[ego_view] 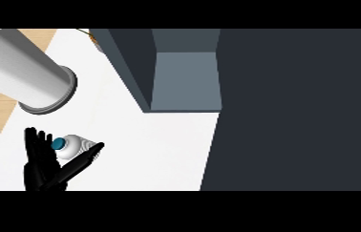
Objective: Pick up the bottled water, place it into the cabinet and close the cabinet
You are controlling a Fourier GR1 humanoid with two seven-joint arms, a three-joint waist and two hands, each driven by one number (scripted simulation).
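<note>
The bottled water (72,148) is white with a blue cap and stands on the white counter (155,150) at the lower left. My left hand (41,171) comes up from the lower edge around it. Its fingers (37,142) stand straight on the bottle's left and its thumb (83,160) stretches straight along the bottle's lower right. The hand is open, and I cannot tell whether it touches the bottle. The cabinet (185,80) is up and to the right, with its grey inside showing open. My right hand does not show.
A thick grey cylinder (32,78) crosses the upper left corner close to the view and ends in a rim. A large dark panel (282,107) fills the right side. The cabinet's dark side wall (130,64) juts toward the counter.
</note>
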